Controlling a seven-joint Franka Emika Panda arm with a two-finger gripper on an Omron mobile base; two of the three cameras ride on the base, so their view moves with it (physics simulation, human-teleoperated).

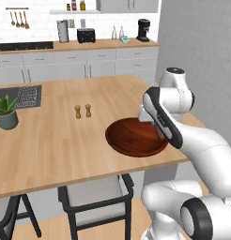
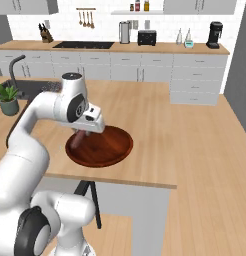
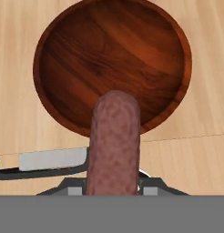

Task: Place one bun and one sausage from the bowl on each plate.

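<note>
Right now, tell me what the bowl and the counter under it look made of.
The bowl: looks like dark reddish-brown wood, polished, with visible grain streaks and a soft sheen. The counter: apparently pale wood or wood-look laminate, matte, with faint straight plank lines.

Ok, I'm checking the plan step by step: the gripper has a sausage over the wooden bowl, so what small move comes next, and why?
Probably lift it clear. The gripper is shut on the sausage, which hangs above the bowl, and no plate lies beside the bowl.
</note>
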